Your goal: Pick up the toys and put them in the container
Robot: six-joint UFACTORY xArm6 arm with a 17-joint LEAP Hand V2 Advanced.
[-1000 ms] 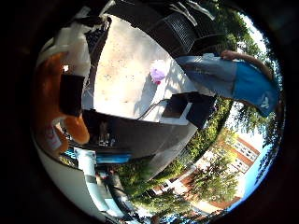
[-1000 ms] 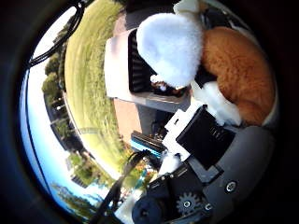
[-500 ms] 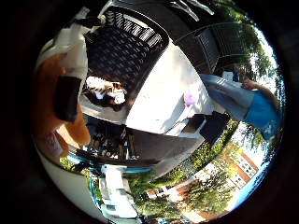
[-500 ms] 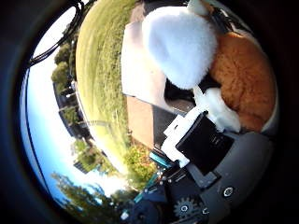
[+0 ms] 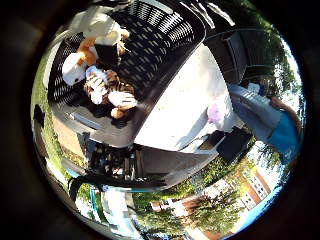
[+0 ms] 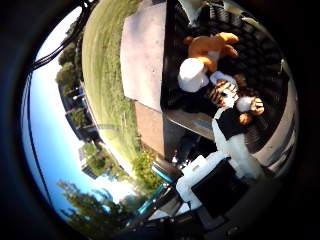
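Observation:
The container is a black mesh basket (image 5: pixel 165 40) on a white table (image 5: pixel 185 95). An orange and white plush toy (image 6: pixel 203 55) lies inside it, beside a brown and white striped plush toy (image 6: pixel 232 96). The little finger side view shows both toys, the orange one (image 5: pixel 88 55) and the striped one (image 5: pixel 110 92), on the basket floor. A small pink toy (image 5: pixel 216 110) lies on the table outside the basket. My right hand (image 6: pixel 232 160) hovers above the basket; its white and black fingers are relaxed and hold nothing.
The table top (image 6: pixel 145 50) runs past the basket to an edge. Beyond it lies a grass lawn (image 6: pixel 105 80) with trees. A brick building (image 5: pixel 235 185) stands far off.
The orange and white plush toy, held close against my palm before, now lies in the basket away from the hand. My fingers have let it go. The hand has moved over the basket.

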